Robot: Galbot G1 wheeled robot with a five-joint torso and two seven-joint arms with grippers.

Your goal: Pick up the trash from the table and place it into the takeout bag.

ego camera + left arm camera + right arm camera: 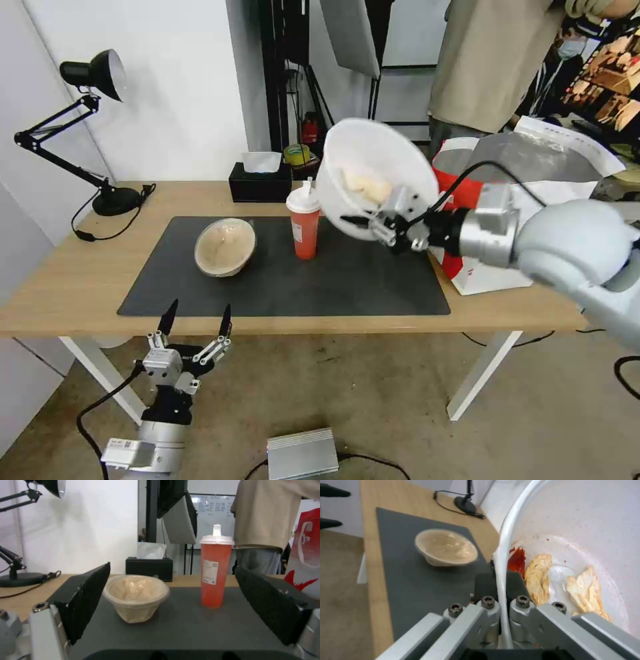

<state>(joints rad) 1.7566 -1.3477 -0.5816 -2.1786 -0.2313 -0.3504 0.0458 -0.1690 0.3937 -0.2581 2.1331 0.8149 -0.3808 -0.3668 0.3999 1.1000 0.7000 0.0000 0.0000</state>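
Tabletop (80, 280) of pale wood on white legs ran the width of the head view, a dark grey rectangular mat (347, 287) lying flat over its middle. At the right end stood the takeout bag (480, 277), a soft white-and-red tote with crinkled silver foil lining showing in its open mouth.

Next in size, the white plastic bowl (380, 157) hung in the air above the right part of the mat, just left of the bag and clear of the surface, tipped so that its smooth round inside faced the camera. In the right wrist view pale, ragged food scraps (538, 577) and a red smear lay in its bottom. The right gripper (370, 223) was pinched on the bowl's thin rim, one finger inside the wall and one outside.

On the mat's left half sat the beige bowl (225, 247), round and matt, tilted toward the front edge, with a crumpled beige lining inside. Just right of it, near the mat's middle, the red drink cup (305, 230) stood upright, tall and translucent, capped by a white lid with a white straw stub.

Behind the cup, at the back edge, rested a black tissue box (260, 183) with a white tissue poking up.

The left gripper (195, 323) hovered below the front edge, its two black fingers spread apart, holding nothing.
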